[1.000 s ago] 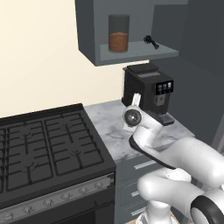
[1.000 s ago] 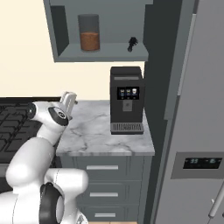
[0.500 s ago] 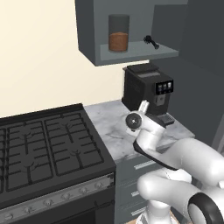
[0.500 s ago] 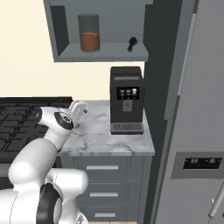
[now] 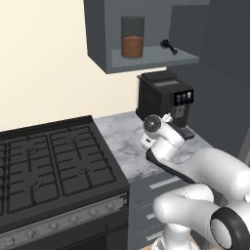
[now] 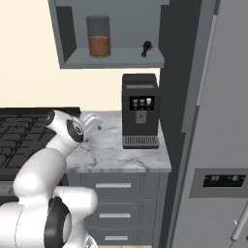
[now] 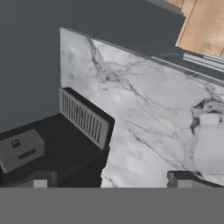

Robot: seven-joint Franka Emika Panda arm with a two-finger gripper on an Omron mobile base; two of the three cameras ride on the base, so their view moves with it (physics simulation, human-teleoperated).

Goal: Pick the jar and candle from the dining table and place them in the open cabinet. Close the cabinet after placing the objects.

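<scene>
1. Gripper [image 6: 92, 121] low over the marble counter [image 6: 116, 152], jaws spread wide, nothing between them. In the hand view the two dark fingertips [image 7: 186, 178] stand far apart at the bottom, bare marble between.
2. Left base view: the wrist and hand [image 5: 158, 128] are folded down in front of the coffee machine [image 5: 163, 97]; the fingers themselves are hard to make out there. The right base view gives them better, pointing toward the machine's side.
3. Hand view catches the coffee machine's drip grille [image 7: 83, 117] close up at left, plus a strip of wood floor [image 7: 203, 26] past the counter edge.
4. Jar [image 5: 132, 37] stands upright on the shelf of the open cabinet [image 5: 97, 44], reddish-brown fill in the lower half. Also in right base view [image 6: 99, 36], left part of the shelf.
5. Small dark thing [image 6: 146, 47] on the same shelf, right of the jar, well apart. Probably the candle, too small to tell.
6. Stove [image 5: 49, 161] with black grates just left of the counter.
7. Right base view adds the grey fridge [image 6: 218, 145] at right and the drawers [image 6: 114, 186] with silver handles under the counter.
</scene>
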